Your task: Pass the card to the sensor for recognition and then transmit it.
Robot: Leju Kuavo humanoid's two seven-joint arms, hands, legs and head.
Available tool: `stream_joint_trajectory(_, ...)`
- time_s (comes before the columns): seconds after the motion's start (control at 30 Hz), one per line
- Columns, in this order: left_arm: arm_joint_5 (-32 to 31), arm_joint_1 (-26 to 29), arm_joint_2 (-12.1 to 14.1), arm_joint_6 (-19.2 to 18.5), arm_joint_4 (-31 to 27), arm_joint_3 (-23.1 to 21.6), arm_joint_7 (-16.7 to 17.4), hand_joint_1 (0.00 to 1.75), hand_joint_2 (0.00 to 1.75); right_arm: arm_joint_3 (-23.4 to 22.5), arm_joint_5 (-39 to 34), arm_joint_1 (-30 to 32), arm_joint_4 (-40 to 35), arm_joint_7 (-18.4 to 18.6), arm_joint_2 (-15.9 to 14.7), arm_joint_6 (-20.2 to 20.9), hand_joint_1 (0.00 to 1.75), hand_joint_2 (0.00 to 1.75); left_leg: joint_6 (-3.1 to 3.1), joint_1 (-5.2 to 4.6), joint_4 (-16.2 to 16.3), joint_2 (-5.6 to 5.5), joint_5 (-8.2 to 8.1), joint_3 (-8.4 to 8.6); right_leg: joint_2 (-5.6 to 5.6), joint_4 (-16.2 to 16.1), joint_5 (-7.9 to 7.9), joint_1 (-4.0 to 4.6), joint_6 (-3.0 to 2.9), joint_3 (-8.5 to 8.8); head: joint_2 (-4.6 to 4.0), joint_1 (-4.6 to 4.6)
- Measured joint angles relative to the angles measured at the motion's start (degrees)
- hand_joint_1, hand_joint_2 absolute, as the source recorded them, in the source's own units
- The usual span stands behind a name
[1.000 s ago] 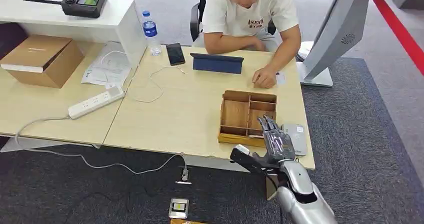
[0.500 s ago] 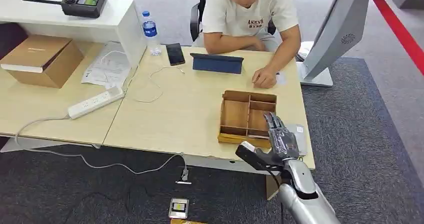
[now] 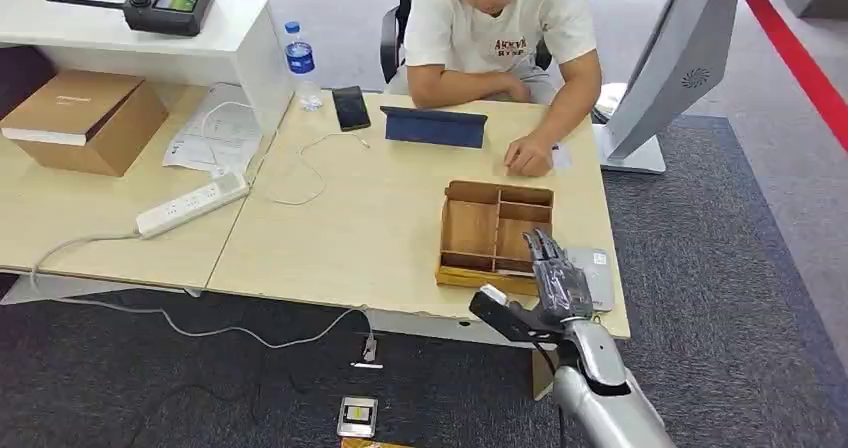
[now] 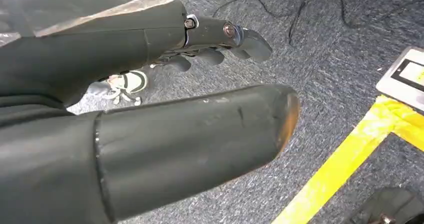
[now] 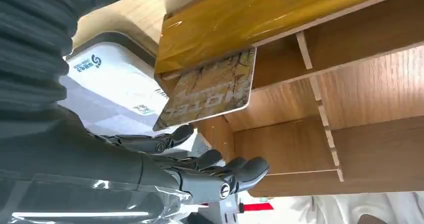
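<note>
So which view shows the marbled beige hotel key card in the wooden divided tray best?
The right wrist view: the marbled beige hotel key card leans against the wooden divided tray's wall, print readable, beyond the right hand. In the head view that hand covers its spot. The left wrist view faces carpet.

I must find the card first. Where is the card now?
In the right wrist view the card leans in the wooden box, in a compartment next to the grey sensor, just beyond the right hand.

One wooden tray (image 3: 447,268), one card (image 5: 210,90), one sensor (image 3: 596,278).
</note>
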Motion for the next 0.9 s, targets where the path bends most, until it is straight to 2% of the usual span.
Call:
stream_joint_trajectory(0.43, -0.6, 0.0, 0.0, 0.0, 0.0, 0.0, 0.0, 0.0, 0.0, 0.0, -0.9, -1.1, 0.5, -0.8, 1.6, -0.5, 0.0, 1.75, 0.0, 0.0, 0.0, 0.01, 0.0, -0.01, -0.01, 0.0, -0.01, 0.01, 0.0, -0.01, -0.02, 0.0)
stream_joint_trajectory(0.9, -0.5, 0.0, 0.0, 0.0, 0.0, 0.0, -0.1, 0.0, 0.0, -0.5, -1.4, -1.5, -0.4, -0.4, 1.2, -0.7, 0.0, 1.75, 0.0, 0.0, 0.0, 0.01, 0.0, 0.0, 0.0, 0.0, -0.01, 0.0, 0.0, -0.01, 0.0, 0.0)
